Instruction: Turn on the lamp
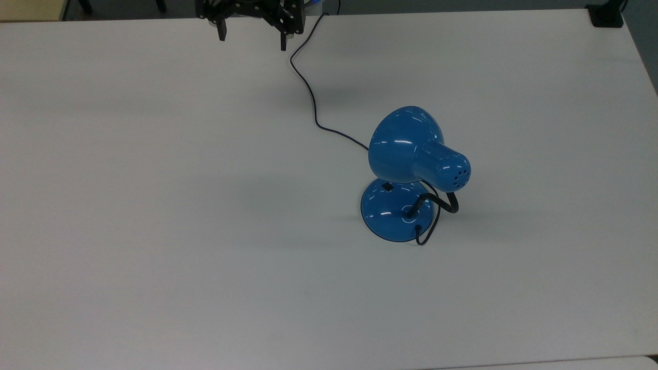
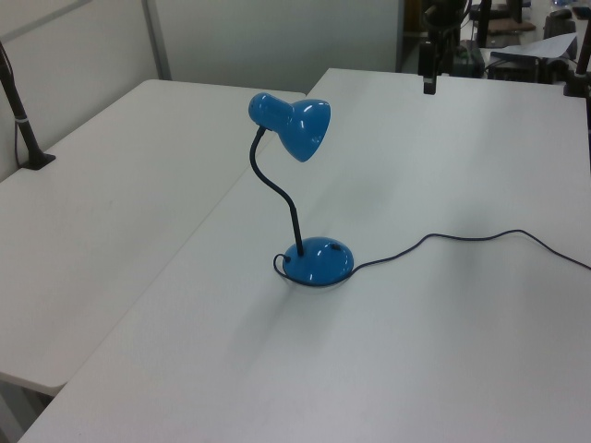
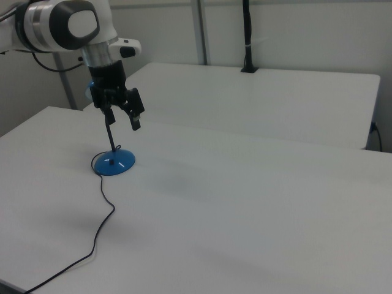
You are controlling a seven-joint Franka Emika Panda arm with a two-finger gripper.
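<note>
A second white table point(image 2: 102, 185) adjoins the white table point(image 1: 154, 205).

No text or labels readable — none anywhere.

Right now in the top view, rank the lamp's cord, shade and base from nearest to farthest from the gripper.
Measured from the gripper at the top view's top edge:
1. Cord, running just beside it, to the top view's right.
2. Shade, lower right.
3. Base, below the shade, farthest.

The top view looks steeply down on the white desk point(image 1: 154, 205); left and right views face across it from opposite sides, all sharing the glossy blue desk lamp point(image 1: 414, 169), around 3 o'clock from centre.
</note>
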